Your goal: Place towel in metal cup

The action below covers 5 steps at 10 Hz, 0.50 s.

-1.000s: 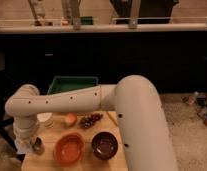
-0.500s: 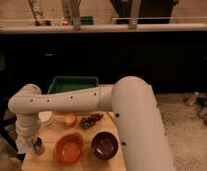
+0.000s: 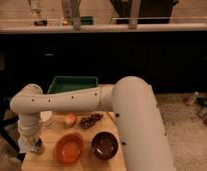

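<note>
Although the gripper [image 3: 31, 142] hangs over the metal cup [image 3: 38, 148], apparently clamping the towel [image 3: 24, 143], release remains outstanding.

Readable text: none on any object or surface.
Gripper [image 3: 31, 145]: low at the table's [image 3: 47, 162] left edge, carries no legible marking.
</note>
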Motion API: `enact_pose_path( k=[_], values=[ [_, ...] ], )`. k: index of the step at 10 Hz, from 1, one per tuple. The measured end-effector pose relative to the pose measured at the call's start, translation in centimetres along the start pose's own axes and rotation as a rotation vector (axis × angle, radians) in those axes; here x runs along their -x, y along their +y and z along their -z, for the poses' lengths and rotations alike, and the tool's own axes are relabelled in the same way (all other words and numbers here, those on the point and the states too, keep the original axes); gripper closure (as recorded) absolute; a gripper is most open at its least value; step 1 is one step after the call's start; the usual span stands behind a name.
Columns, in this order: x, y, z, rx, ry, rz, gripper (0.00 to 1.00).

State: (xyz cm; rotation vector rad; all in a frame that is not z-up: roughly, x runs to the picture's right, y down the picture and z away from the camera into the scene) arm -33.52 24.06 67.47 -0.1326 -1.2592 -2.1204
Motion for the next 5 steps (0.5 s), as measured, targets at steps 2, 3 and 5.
enact_pose_path(
  k=[2,3,5],
  values=[
    [0.12,0.43,-0.02,0.004,-0.001,-0.012,1.0],
    [0.21,0.59,-0.04,0.005,-0.002,-0.017,1.0],
    [0.47,0.85,-0.07,0.005,-0.003,-0.025,0.97]
  ],
)
